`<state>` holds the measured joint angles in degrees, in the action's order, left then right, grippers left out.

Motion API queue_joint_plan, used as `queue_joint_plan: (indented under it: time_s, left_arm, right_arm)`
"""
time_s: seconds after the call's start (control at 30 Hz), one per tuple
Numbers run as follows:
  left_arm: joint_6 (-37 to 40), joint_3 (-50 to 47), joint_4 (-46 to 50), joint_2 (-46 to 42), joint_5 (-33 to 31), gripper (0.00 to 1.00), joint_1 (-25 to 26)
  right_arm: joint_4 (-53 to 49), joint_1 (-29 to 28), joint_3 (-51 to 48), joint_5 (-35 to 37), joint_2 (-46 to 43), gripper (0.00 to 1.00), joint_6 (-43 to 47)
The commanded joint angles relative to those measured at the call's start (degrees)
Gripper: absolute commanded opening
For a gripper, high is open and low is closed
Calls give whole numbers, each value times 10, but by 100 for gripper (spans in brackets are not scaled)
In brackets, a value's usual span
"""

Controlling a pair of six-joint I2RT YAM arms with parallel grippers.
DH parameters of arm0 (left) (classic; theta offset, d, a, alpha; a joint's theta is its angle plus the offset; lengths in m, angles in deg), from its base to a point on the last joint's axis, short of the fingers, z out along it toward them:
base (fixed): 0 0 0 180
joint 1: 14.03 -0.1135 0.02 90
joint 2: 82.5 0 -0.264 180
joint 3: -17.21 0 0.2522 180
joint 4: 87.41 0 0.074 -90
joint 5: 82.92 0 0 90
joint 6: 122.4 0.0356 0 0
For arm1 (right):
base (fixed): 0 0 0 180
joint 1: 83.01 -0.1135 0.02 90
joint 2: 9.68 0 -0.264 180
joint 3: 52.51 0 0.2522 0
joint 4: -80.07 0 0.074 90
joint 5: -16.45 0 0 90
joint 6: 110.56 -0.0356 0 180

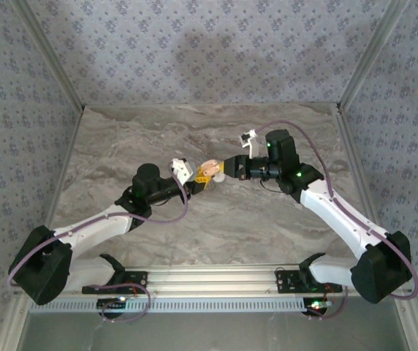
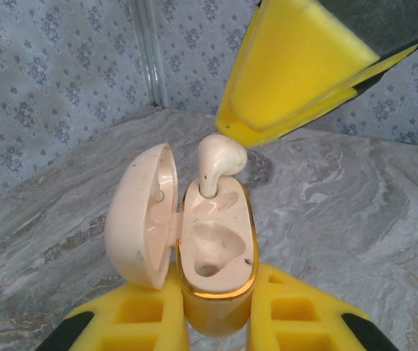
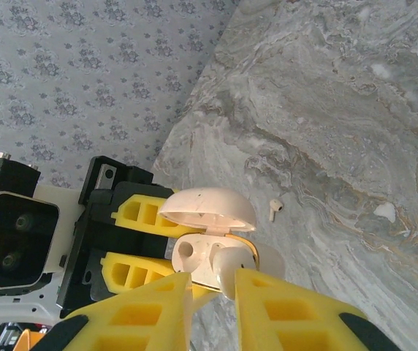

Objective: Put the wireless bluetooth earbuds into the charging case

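Left gripper (image 2: 216,322) nearest us, fingers clamped narrow on charging case (image 2: 216,248); case base visible between fingers. Hinged lid (image 2: 139,219) stands open at case's side. Right gripper (image 3: 213,292) pinches earbud (image 2: 220,157) just above case, stem tip sunk in case socket, hidden from us. Second earbud (image 3: 273,210) lies on marble table (image 3: 355,110) near case, too small for us to make out detail.

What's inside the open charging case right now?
One earbud stands stem-down in the far socket of the charging case, between the right jaws. The near socket, by the left jaws, is empty. That earbud's stem covers the far socket's bottom.
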<state>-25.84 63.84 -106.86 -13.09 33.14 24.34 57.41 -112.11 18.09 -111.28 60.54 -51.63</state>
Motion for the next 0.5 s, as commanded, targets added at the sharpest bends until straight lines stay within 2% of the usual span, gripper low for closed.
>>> queue_joint_plan:
  time_s: [0.0, 0.3, 0.47]
  left_arm:
    - [3, 17, -22, -15, -3, 12, 5]
    - [1, 15, -22, -16, -7, 11, 5]
    - [4, 15, -22, -17, 3, 11, 5]
  right_arm:
    - [-8, -12, 0, -17, -16, 24, -2]
    - [-12, -13, -5, -11, -23, 23, -4]
    - [-10, -4, -3, 7, -42, 29, 0]
